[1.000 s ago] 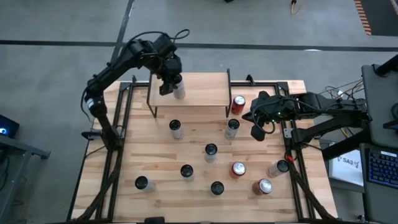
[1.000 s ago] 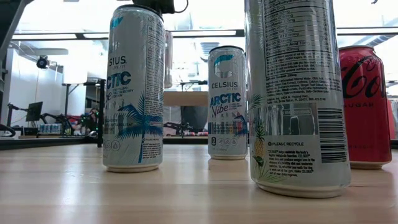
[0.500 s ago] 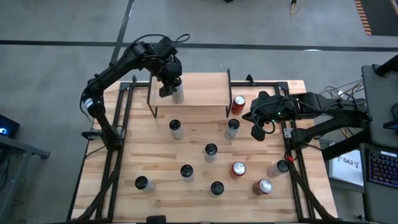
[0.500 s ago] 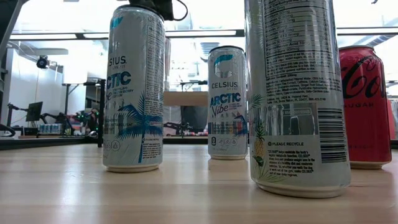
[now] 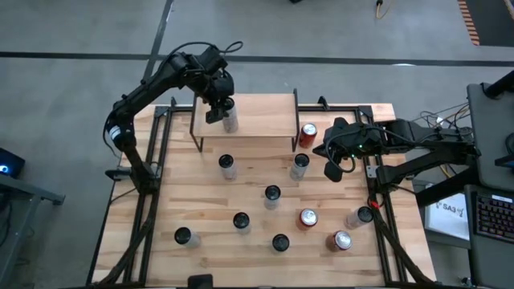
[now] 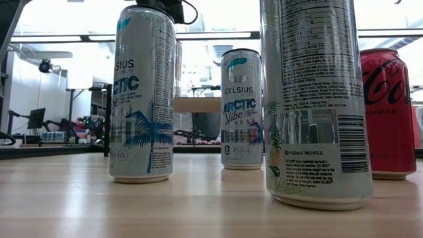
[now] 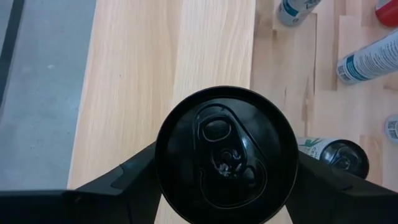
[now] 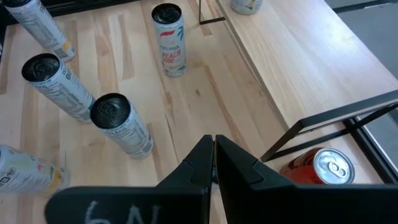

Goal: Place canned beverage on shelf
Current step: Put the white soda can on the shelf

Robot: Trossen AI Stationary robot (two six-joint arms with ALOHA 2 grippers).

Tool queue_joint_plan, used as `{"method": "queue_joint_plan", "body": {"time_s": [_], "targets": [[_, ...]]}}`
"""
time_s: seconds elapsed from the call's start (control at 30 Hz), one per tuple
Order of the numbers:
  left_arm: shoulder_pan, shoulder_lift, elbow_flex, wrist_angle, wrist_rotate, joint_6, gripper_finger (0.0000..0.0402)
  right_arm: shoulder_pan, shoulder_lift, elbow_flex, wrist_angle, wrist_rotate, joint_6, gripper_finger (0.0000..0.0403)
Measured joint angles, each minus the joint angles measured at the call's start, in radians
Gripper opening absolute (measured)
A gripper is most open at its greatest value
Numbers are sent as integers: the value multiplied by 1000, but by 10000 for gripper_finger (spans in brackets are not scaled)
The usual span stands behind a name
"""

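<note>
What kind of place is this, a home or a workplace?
Probably a robotics lab or workshop: a bare concrete floor surrounds the plank table, a keyboard lies on a desk beside it, and stands and equipment fill the room behind.

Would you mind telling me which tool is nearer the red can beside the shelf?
The right. The right tool sits just right of the red can, nearer the table's front. The left tool is across the shelf, around a can on it.
</note>
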Motion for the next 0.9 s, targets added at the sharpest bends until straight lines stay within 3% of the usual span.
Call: {"method": "queue_joint_plan", "body": {"time_s": [0.23,0.5,0.9], "targets": [[0,0,-1,5,-2,-12,256,0,0,0,0,0,-21,9],[0,5,-5,4,-8,-14,290,0,0,0,0,0,-22,9],[0,-11,44,-13,-7,-14,294,0,0,0,0,0,-21,9]]}}
